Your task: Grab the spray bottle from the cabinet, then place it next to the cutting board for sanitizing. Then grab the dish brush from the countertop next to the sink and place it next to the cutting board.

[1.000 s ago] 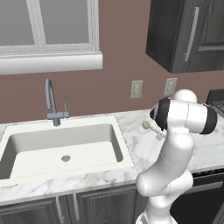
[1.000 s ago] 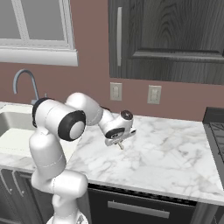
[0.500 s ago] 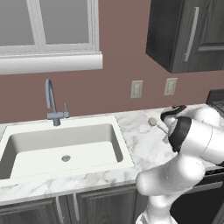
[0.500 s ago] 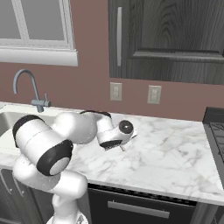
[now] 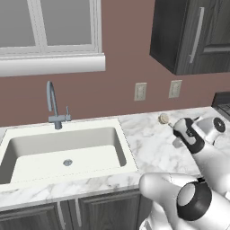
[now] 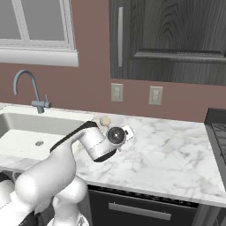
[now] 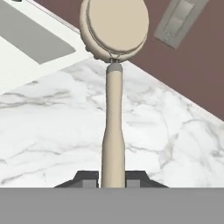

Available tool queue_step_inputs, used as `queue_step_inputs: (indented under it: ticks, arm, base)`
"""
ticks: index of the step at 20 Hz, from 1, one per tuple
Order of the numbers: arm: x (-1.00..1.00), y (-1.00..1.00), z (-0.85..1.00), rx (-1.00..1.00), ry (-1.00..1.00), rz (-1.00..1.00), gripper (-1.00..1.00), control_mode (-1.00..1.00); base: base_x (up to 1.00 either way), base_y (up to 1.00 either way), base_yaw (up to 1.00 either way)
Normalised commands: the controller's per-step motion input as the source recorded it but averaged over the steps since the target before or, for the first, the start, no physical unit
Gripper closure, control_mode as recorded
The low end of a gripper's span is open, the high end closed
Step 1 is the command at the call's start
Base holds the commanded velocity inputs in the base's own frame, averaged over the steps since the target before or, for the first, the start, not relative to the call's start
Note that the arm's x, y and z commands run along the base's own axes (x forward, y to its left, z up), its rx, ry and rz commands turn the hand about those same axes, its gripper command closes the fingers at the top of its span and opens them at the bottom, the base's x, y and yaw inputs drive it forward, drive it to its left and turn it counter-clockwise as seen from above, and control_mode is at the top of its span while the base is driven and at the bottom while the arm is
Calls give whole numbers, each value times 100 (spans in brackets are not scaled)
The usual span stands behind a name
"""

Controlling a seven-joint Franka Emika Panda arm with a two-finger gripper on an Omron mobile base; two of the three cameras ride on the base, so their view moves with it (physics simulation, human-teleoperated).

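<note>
Pale wooden dish brush (image 7: 113, 87) clamped by its handle in the gripper (image 7: 113, 178), above the marble countertop (image 7: 52, 131), no legible writing

Matt pale wooden dish brush (image 7: 113, 87), glossy veined marble countertop (image 7: 52, 131), perhaps metal faucet (image 5: 55, 105).

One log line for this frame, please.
phase: carrying dish brush | gripper: shut on brush handle | brush: lifted above countertop, right of sink

Arm: white, bent low across the lower right of the left base view | Gripper (image 7: 113, 179): at bottom centre of the hand view, dark tips clamped on the dish brush (image 7: 114, 78) handle, one each side
</note>
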Motion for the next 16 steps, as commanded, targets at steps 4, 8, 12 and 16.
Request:
queue_step_inputs:
  ticks: [4,8,12,16]
  arm:
    - [-64,21,82,0,-8,0,100,-100]
    - [-62,25,96,0,-13,0,100,-100]
    - [-63,19,93,-2,-15,1,100,-100]
    - [-56,25,97,-2,-2,0,100,-100]
  base:
    - [0,0,0]
    - [0,0,0]
    - [0,0,0]
    - [0,0,0]
